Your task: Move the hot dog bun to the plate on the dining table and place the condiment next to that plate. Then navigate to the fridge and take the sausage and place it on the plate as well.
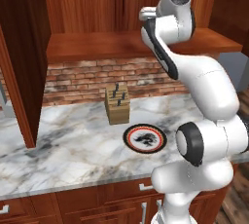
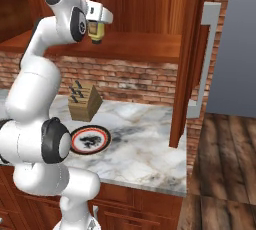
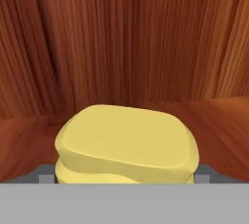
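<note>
Much of the pincer (image 2: 98, 23) is hidden: in the right base view it sits high up under the white hand, against the condiment (image 2: 96, 34), and its fingers cannot be made out apart from the bottle. Whether it is clenched on the bottle or merely set around it cannot be told. In the hand view the bottle's yellow base (image 3: 126, 142) fills the lower middle, very close, with its body cut off below. The bottle is at the level of a reddish wooden shelf (image 2: 142, 45) with a wood-grain back wall; whether it rests on the shelf is unclear.

Below, on the marble bench (image 1: 63, 145), a wooden knife block (image 1: 117, 103) holds several dark-handled knives (their blades are buried in the block). Just beside it lies a white plate with black rim and red ring (image 1: 144, 137), with a dark blotch at its centre that is hard to read.

A plain grey wall (image 2: 235, 49) is cut off at the right edge of the right base view.
</note>
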### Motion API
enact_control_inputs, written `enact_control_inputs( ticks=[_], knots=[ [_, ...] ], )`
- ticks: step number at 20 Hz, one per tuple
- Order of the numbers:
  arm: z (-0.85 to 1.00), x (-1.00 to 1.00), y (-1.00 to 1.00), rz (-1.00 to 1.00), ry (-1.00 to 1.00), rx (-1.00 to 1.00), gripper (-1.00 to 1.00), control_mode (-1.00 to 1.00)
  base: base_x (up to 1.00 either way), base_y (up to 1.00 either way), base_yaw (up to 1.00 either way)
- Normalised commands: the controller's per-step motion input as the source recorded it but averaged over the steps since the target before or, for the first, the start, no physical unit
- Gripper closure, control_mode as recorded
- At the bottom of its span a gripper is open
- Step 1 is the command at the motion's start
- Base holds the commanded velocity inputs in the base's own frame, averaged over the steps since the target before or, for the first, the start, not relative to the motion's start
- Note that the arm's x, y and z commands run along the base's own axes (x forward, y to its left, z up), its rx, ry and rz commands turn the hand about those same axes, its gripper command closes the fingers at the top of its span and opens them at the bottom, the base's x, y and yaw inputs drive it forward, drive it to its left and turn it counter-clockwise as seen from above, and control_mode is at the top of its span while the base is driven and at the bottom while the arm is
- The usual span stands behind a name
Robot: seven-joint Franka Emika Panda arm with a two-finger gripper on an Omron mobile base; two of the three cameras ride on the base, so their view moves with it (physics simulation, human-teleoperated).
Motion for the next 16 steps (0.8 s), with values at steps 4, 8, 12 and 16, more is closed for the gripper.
enact_control_inputs(
  ticks=[4,8,12,16],
  knots=[
    [0.24,-1.0,0.0,0.03,-0.01,0.11,1.0,-1.0,0.0,0.0,0.0],
    [0.44,-1.0,0.0,0.09,0.0,0.14,1.0,-1.0,0.0,0.0,0.0],
    [0.31,-1.0,0.0,0.11,0.03,0.06,1.0,-1.0,0.0,0.0,0.0],
    [-0.05,-1.0,0.04,0.11,0.02,-0.02,1.0,-1.0,0.0,0.0,0.0]
  ],
)
